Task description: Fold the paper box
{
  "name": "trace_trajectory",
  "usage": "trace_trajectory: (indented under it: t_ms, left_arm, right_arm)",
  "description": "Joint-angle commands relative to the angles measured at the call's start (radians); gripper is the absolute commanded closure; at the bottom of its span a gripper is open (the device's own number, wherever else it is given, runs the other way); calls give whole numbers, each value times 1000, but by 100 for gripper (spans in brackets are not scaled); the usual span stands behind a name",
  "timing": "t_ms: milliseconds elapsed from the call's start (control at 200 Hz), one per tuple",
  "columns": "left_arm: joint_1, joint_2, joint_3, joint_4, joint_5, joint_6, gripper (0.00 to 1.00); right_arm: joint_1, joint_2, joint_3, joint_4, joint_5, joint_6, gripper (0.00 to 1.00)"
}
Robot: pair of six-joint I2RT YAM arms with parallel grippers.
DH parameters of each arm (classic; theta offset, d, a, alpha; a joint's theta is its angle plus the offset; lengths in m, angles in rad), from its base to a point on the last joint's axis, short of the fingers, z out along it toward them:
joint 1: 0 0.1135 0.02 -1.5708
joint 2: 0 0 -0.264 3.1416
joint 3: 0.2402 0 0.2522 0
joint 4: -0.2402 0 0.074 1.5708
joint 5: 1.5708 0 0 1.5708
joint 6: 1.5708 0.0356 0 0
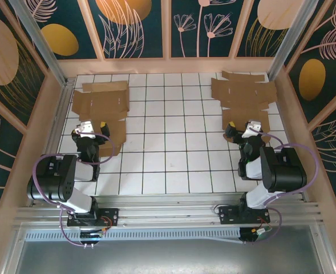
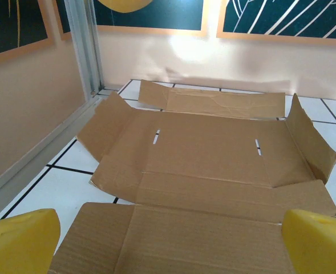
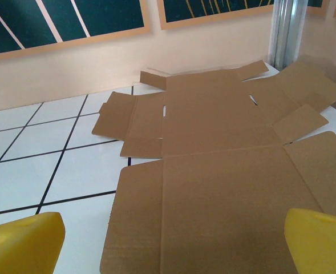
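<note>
Left wrist — paper box (image 2: 207,154) lies flat beneath the spread left gripper (image 2: 168,242)

Centre of top view: bare tiled table (image 1: 168,142), wide open lane down middle. Upper left: left cardboard blank (image 1: 99,103) covers tiles up to side wall (image 1: 39,131); its end flaps (image 2: 313,142) stand tilted up, low obstacles. Upper right: right cardboard blank (image 1: 242,94) lies almost flat, near metal post (image 3: 287,28). Back wall (image 1: 168,65) closes far edge.
</note>
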Motion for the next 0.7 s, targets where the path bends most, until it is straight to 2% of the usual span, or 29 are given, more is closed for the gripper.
trace_trajectory:
  t_ms: [0,495,551,611,696]
  left_arm:
    - [4,-11,11,29,-7,-15,1]
    - [4,-28,5,26,-14,-16,1]
    - [4,-90,5,-18,-30,-21,1]
    - [4,-202,17,-133,-59,-32,1]
    - [4,-384,65,-344,-88,-133,1]
  right_arm:
    - [8,-8,13,20,-6,-22,1]
    - [6,-26,10,19,-6,-12,1]
    - [24,-112,18,-77,3,-35,1]
    - [49,-232,68,-258,75,-41,1]
    - [21,-318,176,-498,149,93,1]
